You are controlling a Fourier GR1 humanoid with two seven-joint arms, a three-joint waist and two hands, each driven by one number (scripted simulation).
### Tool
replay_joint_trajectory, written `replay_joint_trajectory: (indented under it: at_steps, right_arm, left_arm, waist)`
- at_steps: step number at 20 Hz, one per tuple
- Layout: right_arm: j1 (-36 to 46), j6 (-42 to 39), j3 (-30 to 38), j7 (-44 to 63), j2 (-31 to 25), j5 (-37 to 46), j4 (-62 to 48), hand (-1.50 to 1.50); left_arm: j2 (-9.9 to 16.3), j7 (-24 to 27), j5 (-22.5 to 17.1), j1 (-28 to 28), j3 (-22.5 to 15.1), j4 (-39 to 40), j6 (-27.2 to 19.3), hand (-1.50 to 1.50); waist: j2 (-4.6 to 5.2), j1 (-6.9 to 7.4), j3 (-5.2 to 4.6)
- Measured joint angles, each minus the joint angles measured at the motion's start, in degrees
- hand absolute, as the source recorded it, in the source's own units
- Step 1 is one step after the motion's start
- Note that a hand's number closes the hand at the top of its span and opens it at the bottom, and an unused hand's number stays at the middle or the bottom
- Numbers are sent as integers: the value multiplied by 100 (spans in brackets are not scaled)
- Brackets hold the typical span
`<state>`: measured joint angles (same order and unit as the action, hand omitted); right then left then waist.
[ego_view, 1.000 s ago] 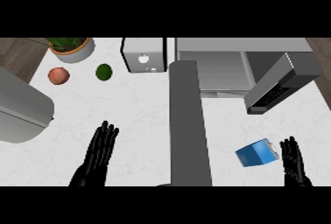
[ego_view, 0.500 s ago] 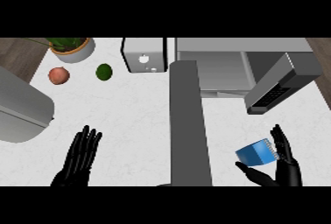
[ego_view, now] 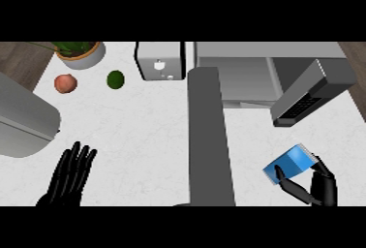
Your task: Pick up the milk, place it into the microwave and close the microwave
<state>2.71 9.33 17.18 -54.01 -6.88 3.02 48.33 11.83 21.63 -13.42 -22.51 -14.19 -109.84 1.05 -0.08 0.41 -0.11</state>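
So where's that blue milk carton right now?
In the head view the blue milk carton is at lower right, held in the robot's right hand, to the right of the open grey microwave door.

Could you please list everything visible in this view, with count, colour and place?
milk carton: one, blue, lower right of the counter, in the right hand
microwave: one, grey, top centre-right, door swung open toward the robot
toaster: one, white-grey, top centre
potted plant: one, green in a grey pot, top left
round fruit: one, reddish, upper left
avocado: one, dark green, right of the fruit
rounded appliance: one, grey, left edge
counter: one, white
left hand: black, lower left, open
right hand: black, lower right, curled round the carton
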Motion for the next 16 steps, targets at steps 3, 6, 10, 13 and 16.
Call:
replay_joint_trajectory:
  at_steps: [3,6,10,13,16]
  right_arm:
    - [334,181,-11,28,-31,110,-428,150]
    - [872,409,33,-25,-28,208,-1093,150]
    - [1377,740,8,-205,-40,452,-1855,150]
    - [1615,619,55,-484,-3,392,-2164,150]
    - [1653,420,-10,-629,129,359,-2235,150]
  left_arm:
    - [-34,71,81,-76,-23,-17,38,-150]
    - [-50,163,67,-102,31,26,110,-150]
    - [3,115,-51,-39,182,61,239,-150]
    - [25,203,-155,-105,303,132,361,-150]
    - [19,237,-154,1,404,259,398,-150]
  waist:
    - [-1,2,-2]
    - [1,22,-2]
    - [10,51,0]
    - [16,54,4]
    - [10,31,-1]
